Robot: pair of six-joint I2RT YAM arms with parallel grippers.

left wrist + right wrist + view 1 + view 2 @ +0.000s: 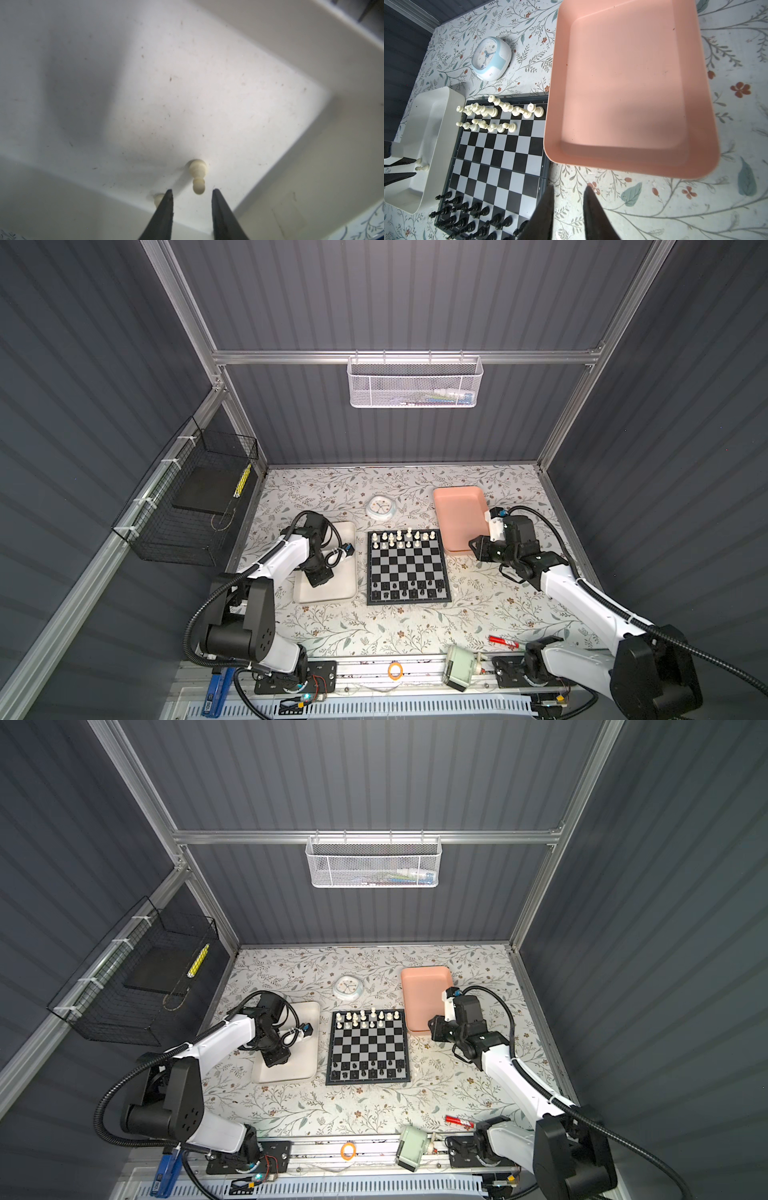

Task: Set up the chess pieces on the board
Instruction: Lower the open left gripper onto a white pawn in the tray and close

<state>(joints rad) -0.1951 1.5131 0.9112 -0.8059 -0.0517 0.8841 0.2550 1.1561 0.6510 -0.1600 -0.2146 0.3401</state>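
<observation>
Hanging inside the white tray (311, 52), the left gripper (192, 194) is seen narrowly parted and empty; a cream pawn (197, 172) lies just beyond its tips, another (158, 199) beside one finger. The board (407, 568) lies alongside, the pink tray (629, 87) beyond it.

Both top views are looking steeply down from high at six o'clock, sharing the whole table (399, 630). The left wrist camera is hovering close above the white tray (332, 62); the right wrist camera is facing the pink tray (708, 104) and board (500, 149).
</observation>
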